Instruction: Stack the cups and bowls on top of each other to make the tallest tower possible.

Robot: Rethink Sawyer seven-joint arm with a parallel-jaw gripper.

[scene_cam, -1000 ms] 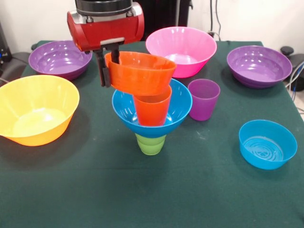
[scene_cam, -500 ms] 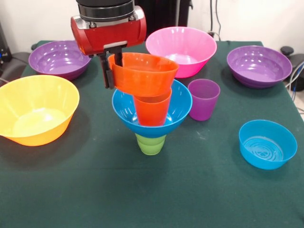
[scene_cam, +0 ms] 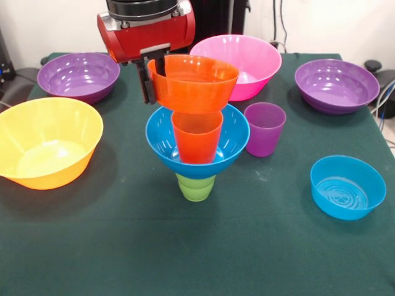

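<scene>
Small orange bowl (scene_cam: 194, 86) is the top piece, held in the air directly above the orange cup (scene_cam: 197, 137). Only the front view is available.

Front view: the gripper (scene_cam: 154, 77) hangs from the red arm head (scene_cam: 147, 31) at the picture's top. Its two dark fingers (scene_cam: 150, 83) are closed across the bowl's rim on the picture-left side, one inside the wall and one outside. The bowl sits roughly level, its base just above the cup's rim; whether they touch cannot be told.

Landmark: the medium blue bowl (scene_cam: 231, 132) at table centre.
- Orange cup stands upright inside it.
- Green cup (scene_cam: 196, 187) sits under it, carrying the blue bowl on its rim and resting on the green tablecloth (scene_cam: 185, 246).
- Purple cup (scene_cam: 264, 128) stands upright just beside it on the picture-right, apart from it.
- Large pink bowl (scene_cam: 247, 61) lies behind it, toward the robot.
- Large yellow-orange bowl (scene_cam: 46, 142) lies well to its picture-left.
- One wide purple bowl (scene_cam: 77, 75) lies behind and picture-left of it; the other purple bowl (scene_cam: 336, 85) lies behind and picture-right.
- Small shallow blue bowl (scene_cam: 347, 187) lies to its picture-right and nearer the camera.

All loose bowls sit open side up.
</scene>
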